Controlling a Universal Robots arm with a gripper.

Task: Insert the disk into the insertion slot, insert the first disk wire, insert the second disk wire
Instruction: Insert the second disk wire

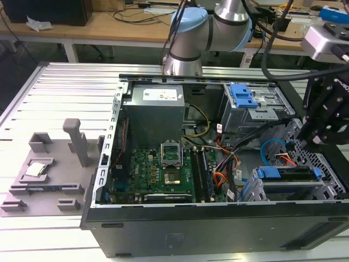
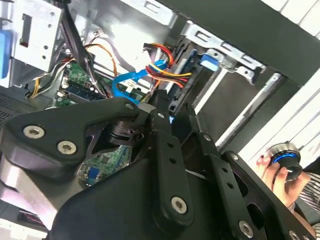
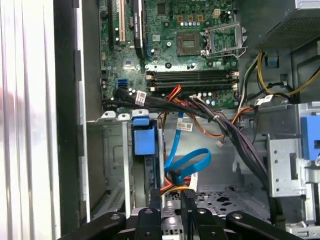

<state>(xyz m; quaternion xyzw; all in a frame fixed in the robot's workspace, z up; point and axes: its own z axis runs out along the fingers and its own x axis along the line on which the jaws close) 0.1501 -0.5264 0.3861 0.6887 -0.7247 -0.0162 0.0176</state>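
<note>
Gripper point(image 3: 171, 199): jaws slightly apart, gap showing between them, clamped on nothing. Disk point(image 3: 145, 141) sits edge-on in the insertion slot point(image 1: 289, 192), just ahead of the gripper and off to one side. Red-yellow-orange wire bundle point(image 3: 172, 186) and looped blue cable point(image 3: 188, 161) lie right at its tips. Black cable harness point(image 3: 235, 142) crosses further ahead, with the motherboard point(image 3: 190, 45) beyond. Second wrist view adds a hand point(image 2: 274, 174) on a blue-lit knob point(image 2: 285, 156) outside the case point(image 1: 163, 229). In the exterior view the case sits on a slatted aluminium table point(image 1: 65, 90). Grey fixture plate point(image 1: 49, 174) is well away from the gripper, and wooden benches point(image 1: 109, 24) stand beyond the table.
</note>
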